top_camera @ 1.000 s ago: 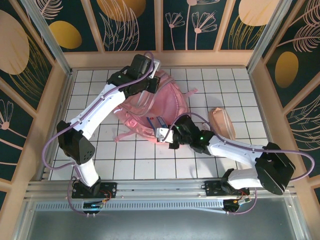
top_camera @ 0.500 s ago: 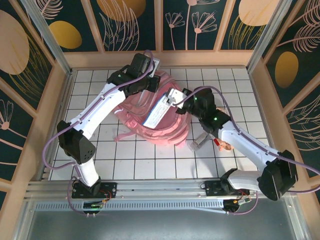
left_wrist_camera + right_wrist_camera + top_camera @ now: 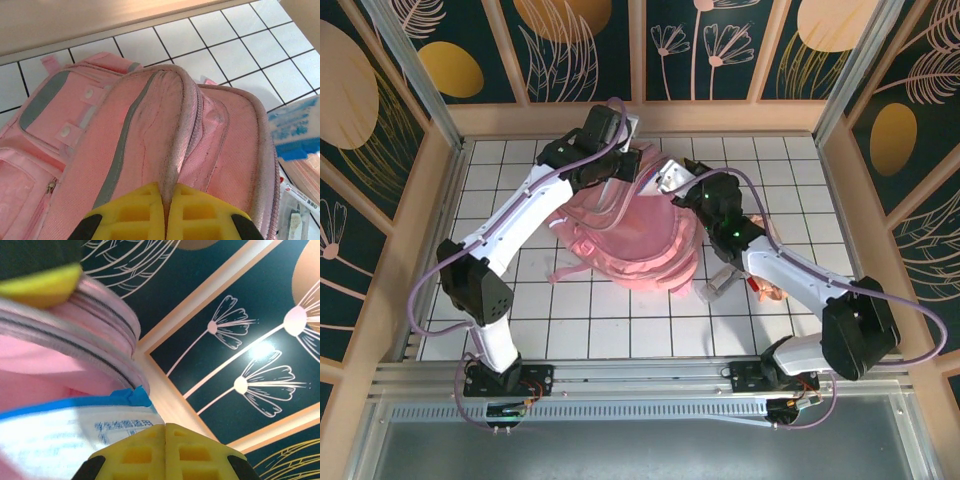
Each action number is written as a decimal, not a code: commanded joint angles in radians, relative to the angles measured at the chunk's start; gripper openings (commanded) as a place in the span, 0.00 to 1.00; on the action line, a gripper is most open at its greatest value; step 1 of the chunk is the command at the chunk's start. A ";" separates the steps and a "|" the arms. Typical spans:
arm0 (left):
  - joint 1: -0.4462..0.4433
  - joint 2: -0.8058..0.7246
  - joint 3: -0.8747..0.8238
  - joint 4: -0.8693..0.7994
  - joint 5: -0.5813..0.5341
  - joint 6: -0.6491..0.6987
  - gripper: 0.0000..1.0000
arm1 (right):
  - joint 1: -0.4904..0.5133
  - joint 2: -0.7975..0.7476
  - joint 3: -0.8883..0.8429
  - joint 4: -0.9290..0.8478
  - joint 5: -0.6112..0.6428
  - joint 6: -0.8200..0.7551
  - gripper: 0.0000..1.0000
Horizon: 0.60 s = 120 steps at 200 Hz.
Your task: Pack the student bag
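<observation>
A: Where is the soft pink fabric backpack (image 3: 630,240)?

B: On the white tiled table (image 3: 790,170), centre toward 12 o'clock.

A: The risk?

B: The left gripper (image 3: 165,190), clamped on a fold of its rim, may slip. The mouth would then sag onto the white-and-blue packet (image 3: 295,127), pinched by the right gripper (image 3: 165,427). That arm reaches from 5 o'clock.

You have bright, even overhead light on the white tiles (image 3: 580,300), with faint, soft shadows. In your right wrist view a glare spot sits on the dark wall panel (image 3: 260,351), and the packet (image 3: 60,432) is blurred; the bag (image 3: 150,125) looks sharp from the left wrist.
</observation>
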 commanded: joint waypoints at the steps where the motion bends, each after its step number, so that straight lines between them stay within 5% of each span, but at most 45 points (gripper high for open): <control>1: -0.002 0.020 0.110 0.054 0.004 -0.046 0.00 | 0.066 0.042 -0.081 0.129 0.039 -0.062 0.00; 47: -0.002 0.052 0.133 -0.007 0.001 -0.085 0.00 | 0.251 0.103 -0.264 0.012 0.136 -0.021 0.00; 94: -0.003 0.043 0.122 -0.004 0.002 -0.096 0.00 | 0.297 0.076 -0.046 -0.624 -0.314 0.313 0.19; 120: -0.002 0.043 0.127 -0.004 0.009 -0.091 0.00 | 0.275 0.074 0.053 -0.780 -0.477 0.437 0.41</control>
